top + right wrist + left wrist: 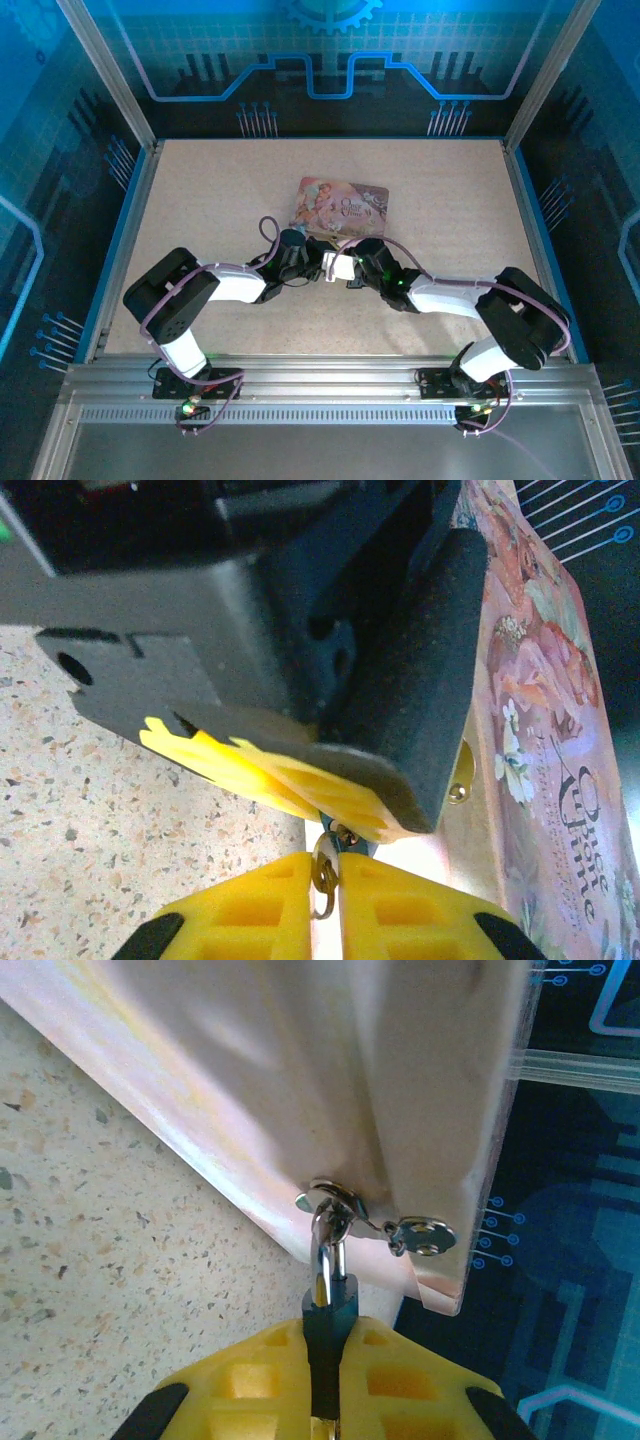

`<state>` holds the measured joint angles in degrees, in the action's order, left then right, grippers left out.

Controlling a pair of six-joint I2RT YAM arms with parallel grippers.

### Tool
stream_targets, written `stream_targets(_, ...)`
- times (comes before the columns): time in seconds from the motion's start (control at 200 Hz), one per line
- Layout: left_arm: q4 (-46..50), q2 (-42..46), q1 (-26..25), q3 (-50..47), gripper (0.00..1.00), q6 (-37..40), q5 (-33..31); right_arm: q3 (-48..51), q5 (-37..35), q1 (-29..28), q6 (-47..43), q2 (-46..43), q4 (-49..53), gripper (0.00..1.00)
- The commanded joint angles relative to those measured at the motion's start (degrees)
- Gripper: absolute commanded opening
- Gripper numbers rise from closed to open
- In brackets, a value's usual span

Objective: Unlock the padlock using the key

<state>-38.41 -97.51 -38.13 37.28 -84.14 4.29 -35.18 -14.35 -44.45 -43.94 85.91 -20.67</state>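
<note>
- The padlock [330, 1310] sits pinched between the yellow pads of the left claw [322, 1360], which is pressed together on its dark body.
- The lock's long axis runs straight out from that claw's fingertips. Its thin shackle [328, 1245] reaches ahead and hooks through the hasp [335, 1200] on the edge of the pink tin [300, 1080].
- The right claw [325, 885] is also closed, nipping a small brass-coloured ring right at its fingertips. I take that to be the head of the key [323, 872].
- The key's blade, as far as I can judge, points forward along the seam between the pads.
- From the right claw, the lock lies just ahead and a touch to the right, at the tip of the other claw's yellow fingers. The two sets of fingertips are almost touching.
- From the right claw, the tin runs along the right side and the speckled table [100, 810] lies to the left.
- What matters next is whether the key's line meets the keyhole end of the lock.
- That end sticks out of the left claw's pads, so the keyhole faces the right claw's fingertips.
- The right arm is the one placed to make the insertion, and the left only has to hold steady.
</note>
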Motion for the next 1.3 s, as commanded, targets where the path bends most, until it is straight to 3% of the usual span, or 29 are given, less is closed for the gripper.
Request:
stream_targets(0.0,-4.0,0.2,-0.4,0.2,0.0,0.1,1.5,-1.9,-1.5,0.7,2.5,1.8,-1.1,0.1)
stream_targets(0.225,-4.1,0.4,-0.5,0.2,0.0,0.0,1.4,-3.8,-2.6,0.3,11.9,1.0,1.6,0.0)
stream_targets(0.48,-3.8,0.9,-0.5,0.2,0.0,0.1,1.3,-7.3,-3.7,-1.4,22.6,1.3,7.2,0.0)
stream_targets(0.705,-3.4,0.9,-0.7,0.3,0.0,0.3,1.1,-4.5,-0.6,-1.3,32.6,3.9,0.7,0.0)
stream_targets(0.9,-3.2,0.6,-0.8,-0.1,0.0,0.6,0.8,-3.0,1.2,-1.2,35.6,6.7,-2.5,0.0)
stream_targets(1.081,0.2,2.7,-0.3,-1.0,0.2,2.9,-0.6,-1.8,3.7,-0.3,38.6,7.3,-3.3,0.0)
stream_targets(1.296,10.0,11.4,2.0,-2.6,0.41,8.3,-2.9,1.6,10.2,2.3,45.0,5.6,-5.1,0.0)
